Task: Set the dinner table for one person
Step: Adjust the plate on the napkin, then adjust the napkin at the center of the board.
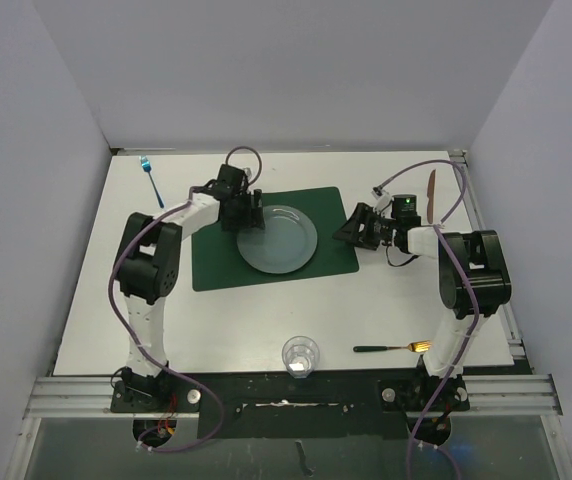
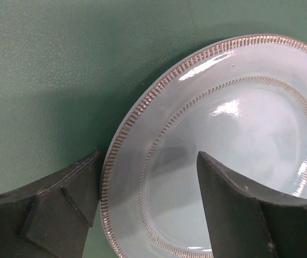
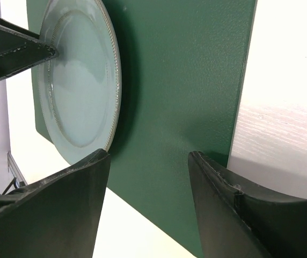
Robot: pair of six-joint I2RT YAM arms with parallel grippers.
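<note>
The dinner table (image 1: 91, 320) lies under everything, glass (image 1: 301, 355) and fork (image 1: 396, 348) at its near edge. Further off, the left gripper (image 2: 149, 161) straddles the plate (image 2: 239, 123) rim, jaws wide; the right gripper (image 3: 149, 156) gapes empty. We judge a straight lift avoids nudging the plate

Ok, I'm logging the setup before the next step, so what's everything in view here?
table: one, white, under everything
placemat: one, dark green, middle of the table
plate: one, pale blue, on the placemat
glass: one, clear, near edge, middle
fork: one, dark handle and gold-looking head, near edge, right of the glass
blue utensil: one, far left corner; type too small to tell
brown utensil: one, far right side; type unclear
left gripper: one, black, open, straddling the plate's left rim
right gripper: one, black, open, over the placemat's right edge
</note>
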